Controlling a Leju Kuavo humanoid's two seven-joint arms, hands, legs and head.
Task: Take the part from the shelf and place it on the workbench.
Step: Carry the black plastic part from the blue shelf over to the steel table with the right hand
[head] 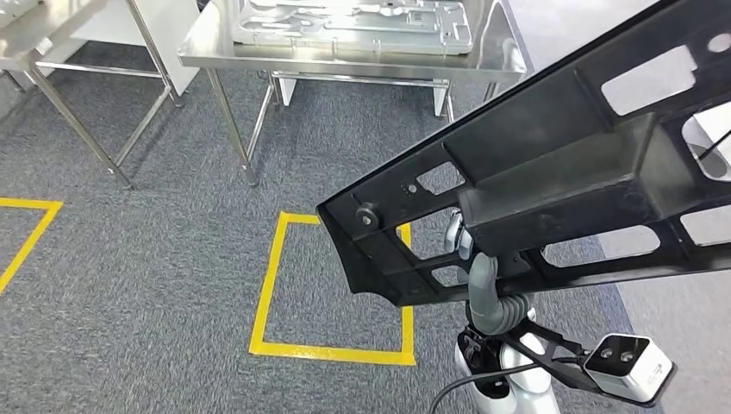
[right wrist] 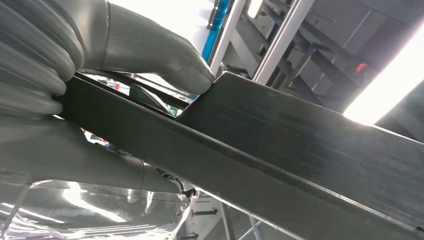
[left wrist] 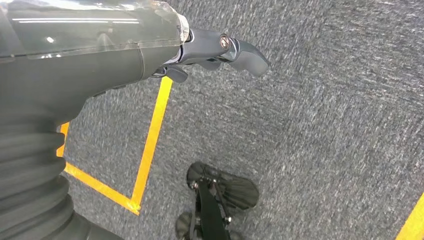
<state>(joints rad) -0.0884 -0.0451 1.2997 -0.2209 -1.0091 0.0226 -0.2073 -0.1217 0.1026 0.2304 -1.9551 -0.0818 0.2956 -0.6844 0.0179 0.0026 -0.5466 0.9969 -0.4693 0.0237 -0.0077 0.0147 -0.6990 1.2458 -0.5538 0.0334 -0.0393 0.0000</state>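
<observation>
Head view: long black part [head: 552,164] w/ cutouts, tilted, right hand [head: 483,280] gripping it

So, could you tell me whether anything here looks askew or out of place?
Nothing looks damaged. The black part is held tilted in the right hand, gripped near one end with most of it sticking out unsupported. The left hand holds nothing.

The part [head: 552,172] slants across the right foreground, above the floor, gripped from below by the right hand [head: 483,285]. Ahead stands the workbench [head: 345,56] with a metal panel [head: 353,21] on it; a taped floor square [head: 332,289] lies before it
</observation>
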